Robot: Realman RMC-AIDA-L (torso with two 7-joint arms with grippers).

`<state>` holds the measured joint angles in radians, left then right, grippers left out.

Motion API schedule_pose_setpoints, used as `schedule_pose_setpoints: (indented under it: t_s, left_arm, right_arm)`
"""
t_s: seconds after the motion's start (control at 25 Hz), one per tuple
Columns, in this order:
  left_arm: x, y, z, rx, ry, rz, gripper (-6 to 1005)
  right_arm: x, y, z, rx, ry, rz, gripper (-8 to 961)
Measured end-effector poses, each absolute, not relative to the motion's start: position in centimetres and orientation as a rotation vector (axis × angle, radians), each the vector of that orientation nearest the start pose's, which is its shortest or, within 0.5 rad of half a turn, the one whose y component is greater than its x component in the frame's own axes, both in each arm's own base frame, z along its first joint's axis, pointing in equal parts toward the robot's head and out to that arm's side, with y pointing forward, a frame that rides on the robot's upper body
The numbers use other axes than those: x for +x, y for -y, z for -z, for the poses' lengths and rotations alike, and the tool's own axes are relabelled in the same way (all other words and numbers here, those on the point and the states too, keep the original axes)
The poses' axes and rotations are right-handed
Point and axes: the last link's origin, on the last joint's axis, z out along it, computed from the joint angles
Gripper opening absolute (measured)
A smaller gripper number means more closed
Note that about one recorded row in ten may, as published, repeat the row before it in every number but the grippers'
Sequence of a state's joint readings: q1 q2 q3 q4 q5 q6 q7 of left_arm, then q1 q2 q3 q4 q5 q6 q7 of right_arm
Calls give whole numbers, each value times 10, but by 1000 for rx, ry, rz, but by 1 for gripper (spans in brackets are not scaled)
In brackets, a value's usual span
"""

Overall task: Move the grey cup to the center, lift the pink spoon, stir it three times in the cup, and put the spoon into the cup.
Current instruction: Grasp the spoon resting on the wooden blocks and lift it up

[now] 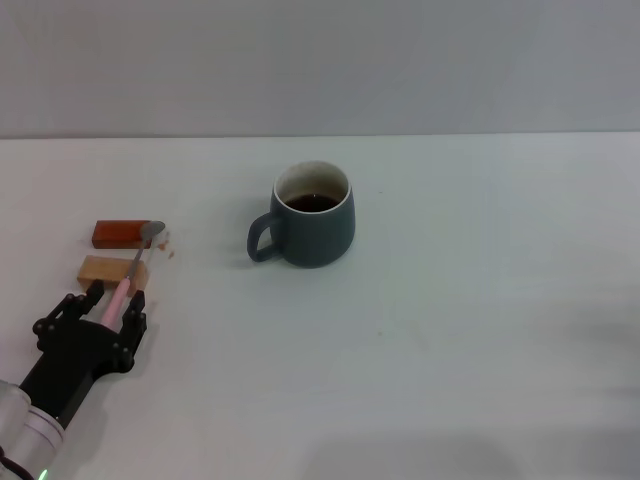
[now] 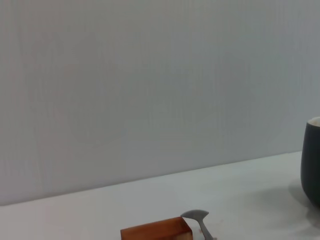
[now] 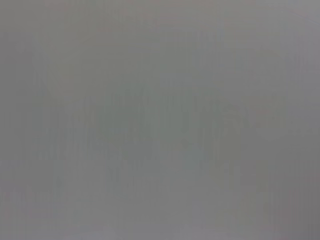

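Observation:
The grey cup [image 1: 313,228] stands upright near the middle of the white table [image 1: 450,330], handle toward my left, with dark liquid inside. Its edge shows in the left wrist view [image 2: 311,165]. The pink spoon [image 1: 128,275] lies at the left, its handle across a tan block [image 1: 100,270] and its metal bowl on a red-brown block [image 1: 118,233]. The spoon's bowl shows in the left wrist view [image 2: 196,216]. My left gripper [image 1: 115,296] is at the near end of the pink handle, fingers open on either side of it. My right gripper is out of view.
The red-brown block also shows in the left wrist view [image 2: 156,231]. A few small brownish specks lie on the table beside the spoon's bowl [image 1: 170,248]. A plain grey wall rises behind the table. The right wrist view shows only flat grey.

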<state>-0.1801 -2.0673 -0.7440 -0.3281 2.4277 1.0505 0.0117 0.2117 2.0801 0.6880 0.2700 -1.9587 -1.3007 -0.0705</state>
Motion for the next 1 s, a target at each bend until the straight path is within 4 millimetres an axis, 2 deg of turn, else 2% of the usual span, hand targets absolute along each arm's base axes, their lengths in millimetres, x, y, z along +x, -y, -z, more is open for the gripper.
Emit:
schedule_pose_setpoints:
  t_s: [0.44,1.0]
  left_arm:
    - [-358,-255,64,-1816,592,455,493]
    - [-359,-256,64,-1811,603,453,371]
  right_arm:
    - [370,-258,2,-1353,-555,-557,0]
    - [370,-258,2,-1353,-554,-557,-1]
